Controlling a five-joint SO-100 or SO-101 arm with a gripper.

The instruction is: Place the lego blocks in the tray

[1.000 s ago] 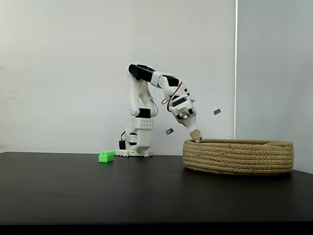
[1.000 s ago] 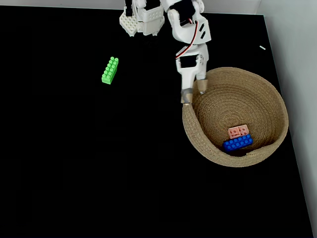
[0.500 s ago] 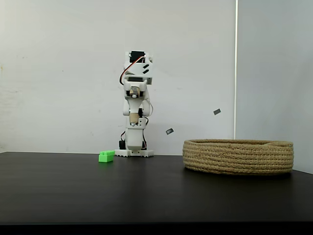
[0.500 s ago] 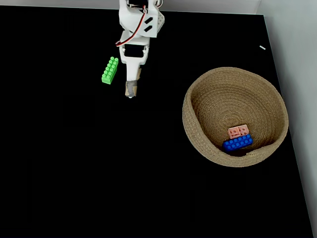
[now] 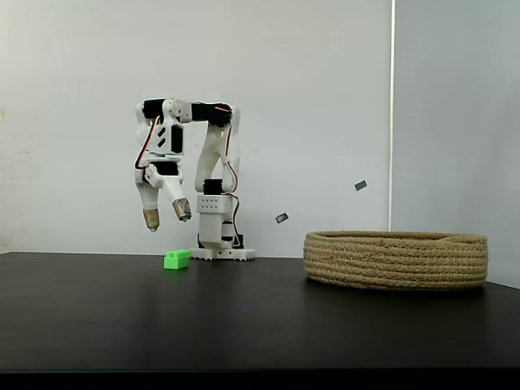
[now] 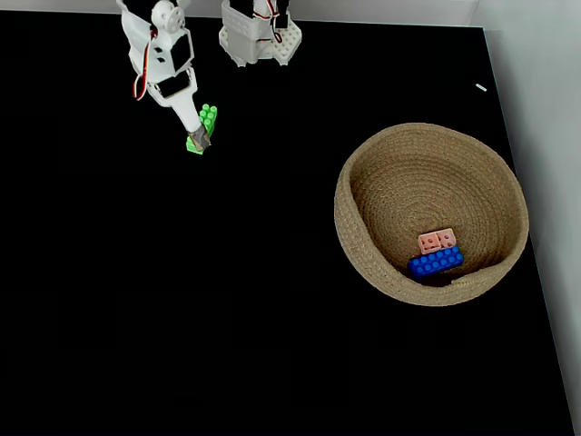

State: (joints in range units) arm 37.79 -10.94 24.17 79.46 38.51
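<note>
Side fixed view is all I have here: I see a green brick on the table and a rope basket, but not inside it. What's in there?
Observer: The basket holds a blue brick and a pink brick, touching.
Operator: Is the gripper over the green brick?
Observer: From above, the gripper overlaps the green brick.
Operator: Which way does that brick lie?
Observer: Its long axis points roughly toward the arm's base.
</note>
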